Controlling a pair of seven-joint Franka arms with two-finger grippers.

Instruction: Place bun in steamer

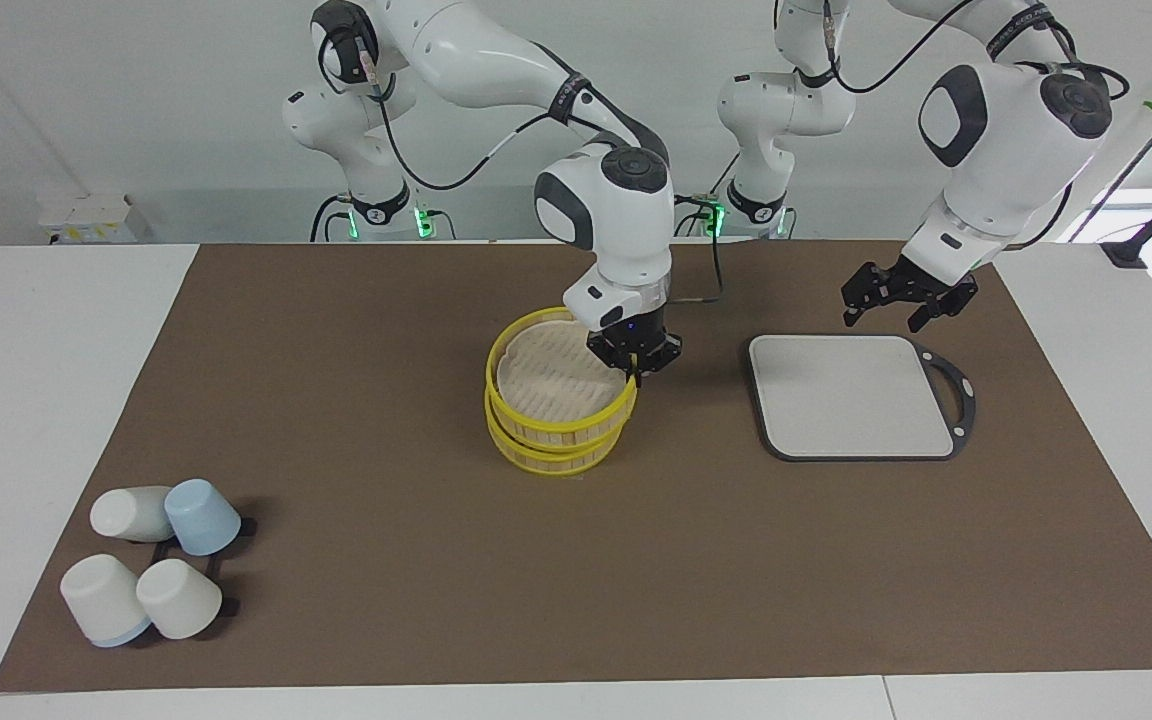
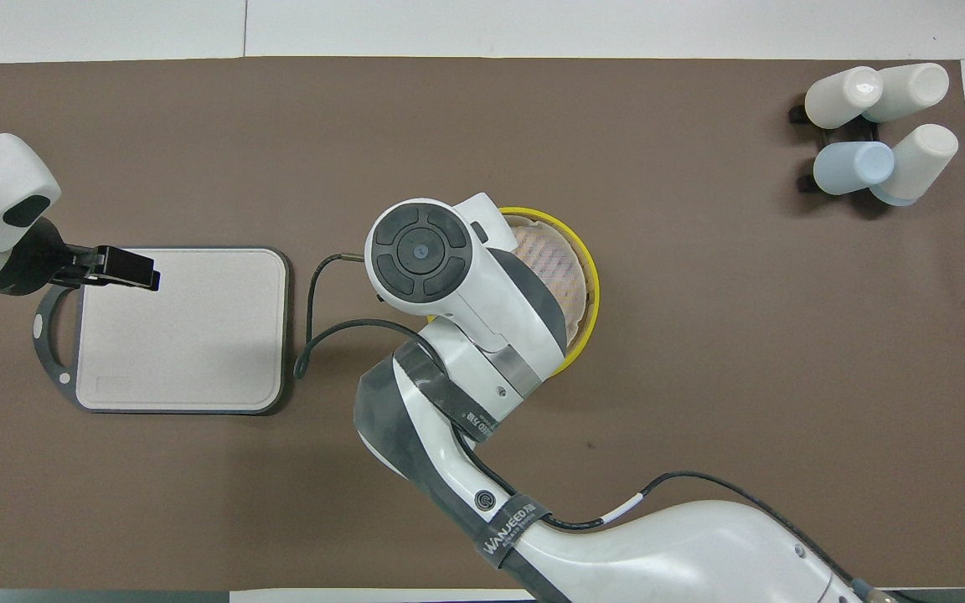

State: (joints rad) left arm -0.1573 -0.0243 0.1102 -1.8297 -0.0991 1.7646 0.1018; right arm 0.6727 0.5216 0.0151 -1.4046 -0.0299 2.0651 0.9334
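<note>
at mat centre, right gripper point(image 1: 633, 372) pinching steamer point(image 1: 558, 405) lid rim — left gripper point(image 1: 901, 300) open, over board point(image 1: 851, 395)

High facing camera, steep overhead camera (half a turn apart), both on the brown mat point(image 1: 356, 600).

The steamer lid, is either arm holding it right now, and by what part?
Yes. The right gripper is shut on the steamer lid, pinching its yellow rim on the side toward the grey board. The left gripper holds nothing.

I see steamer point(image 1: 558, 415) w/ wooden slat sides and glossy yellow rim, matt brown table cover point(image 1: 386, 600), smooth matt grey board point(image 1: 851, 395)
</note>
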